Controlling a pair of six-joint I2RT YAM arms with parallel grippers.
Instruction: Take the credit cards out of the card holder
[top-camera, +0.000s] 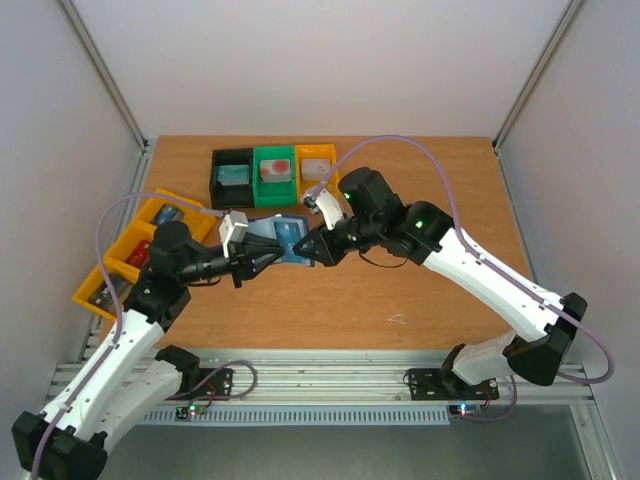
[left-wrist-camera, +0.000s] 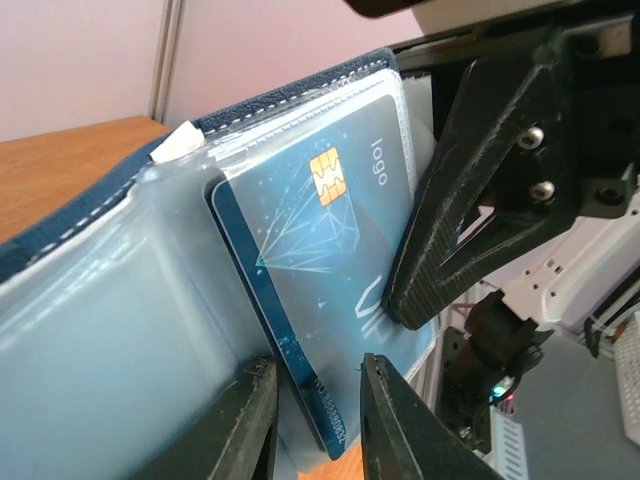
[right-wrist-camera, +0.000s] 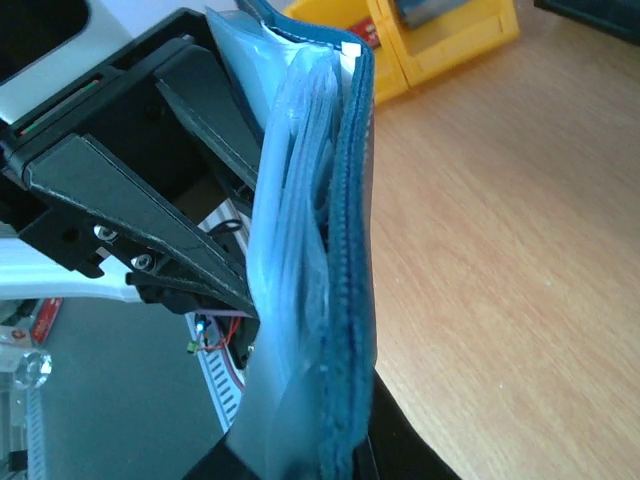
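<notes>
The slate blue-grey card holder (top-camera: 283, 238) is held upright above the table's middle, between both grippers. My right gripper (top-camera: 315, 248) is shut on its lower edge; the cover and pale pocket pages (right-wrist-camera: 350, 300) rise from between its jaws (right-wrist-camera: 300, 462). In the left wrist view a blue credit card (left-wrist-camera: 320, 250) with a gold chip sticks out of a pocket beside the cover (left-wrist-camera: 90, 225). My left gripper (left-wrist-camera: 318, 425) stands open round the card's lower corner, one finger on each side with a narrow gap. A right finger (left-wrist-camera: 450, 230) presses on the card's far side.
Black (top-camera: 231, 178), green (top-camera: 274, 175) and yellow (top-camera: 318, 168) bins stand in a row at the back, each with a card-like thing inside. A run of yellow bins (top-camera: 150, 240) lies at the left edge, by the left arm. Bare wooden table (top-camera: 400, 290) lies in front.
</notes>
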